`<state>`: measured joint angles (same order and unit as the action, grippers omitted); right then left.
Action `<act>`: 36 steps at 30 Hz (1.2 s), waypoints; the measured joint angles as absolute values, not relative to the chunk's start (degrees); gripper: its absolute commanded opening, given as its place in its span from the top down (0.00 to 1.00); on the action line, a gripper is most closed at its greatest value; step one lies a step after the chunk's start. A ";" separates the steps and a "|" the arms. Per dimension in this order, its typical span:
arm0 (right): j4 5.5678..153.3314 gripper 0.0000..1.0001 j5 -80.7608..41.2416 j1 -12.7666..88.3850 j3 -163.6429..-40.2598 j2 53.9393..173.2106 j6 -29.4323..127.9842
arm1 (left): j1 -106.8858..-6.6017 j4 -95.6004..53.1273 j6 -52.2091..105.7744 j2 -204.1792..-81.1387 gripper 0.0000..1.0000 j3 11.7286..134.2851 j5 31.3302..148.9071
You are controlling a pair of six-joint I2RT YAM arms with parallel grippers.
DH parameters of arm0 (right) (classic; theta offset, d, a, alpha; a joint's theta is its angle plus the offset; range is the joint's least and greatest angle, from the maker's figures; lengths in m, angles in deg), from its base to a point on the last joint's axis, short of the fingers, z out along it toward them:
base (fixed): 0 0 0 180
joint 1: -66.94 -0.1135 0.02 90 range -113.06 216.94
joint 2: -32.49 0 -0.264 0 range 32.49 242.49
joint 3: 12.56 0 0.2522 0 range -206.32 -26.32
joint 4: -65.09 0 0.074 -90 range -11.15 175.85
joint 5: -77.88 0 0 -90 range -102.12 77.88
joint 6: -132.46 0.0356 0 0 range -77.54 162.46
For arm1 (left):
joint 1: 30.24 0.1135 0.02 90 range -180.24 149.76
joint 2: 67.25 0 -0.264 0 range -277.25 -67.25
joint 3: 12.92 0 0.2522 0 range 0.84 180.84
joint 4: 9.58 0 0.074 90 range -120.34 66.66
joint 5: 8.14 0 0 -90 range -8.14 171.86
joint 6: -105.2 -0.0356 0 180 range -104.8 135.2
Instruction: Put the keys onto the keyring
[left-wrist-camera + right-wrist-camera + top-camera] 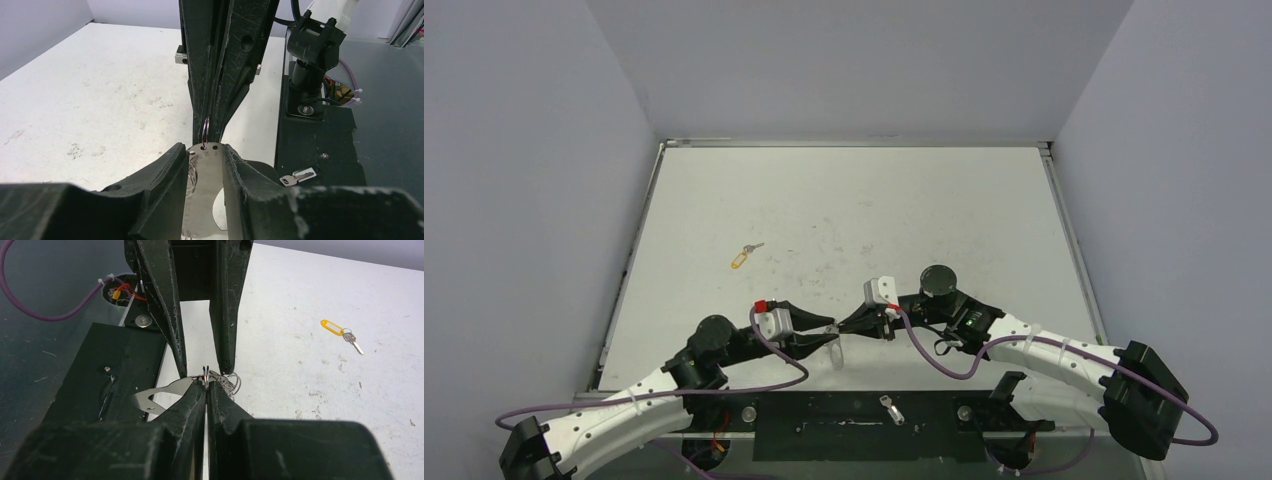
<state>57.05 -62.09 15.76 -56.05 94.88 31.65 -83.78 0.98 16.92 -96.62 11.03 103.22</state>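
The tabletop (874, 210) is white and matt, with many small grey scuffs and stains, most of them around its middle. A thin metal strip (854, 143) runs along its far edge. Three plain pale grey walls (524, 150) close it in at the left, the back and the right. At the near edge lies a black base plate (844, 425), where both arms are fixed.

The two hands meet near this edge, a little left of the centre. The left hand (205, 152) is narrow and has the flat silver keyring (205, 200) between its part-open fingers, above the tabletop. The right hand (205, 385) is closed tightly on a small ring (205, 374) that passes through a hole at the end of the keyring.

One key with a yellow tag (741, 258) lies alone on the tabletop, well apart from the hands, toward the far left. A second silver key (891, 408) lies on the black base plate, near the hands.
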 measured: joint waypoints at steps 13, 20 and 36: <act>58.39 1.00 -62.14 15.82 -56.05 95.02 31.30 | -83.87 3.51 15.94 -98.78 0.92 11.49 104.64; 58.39 1.00 -62.12 15.45 -56.05 95.02 31.19 | -84.18 3.31 15.78 -98.61 0.76 11.71 104.77; 60.22 1.00 -61.44 15.10 -56.05 95.02 30.91 | -85.05 -0.23 12.77 -102.45 1.00 14.86 104.86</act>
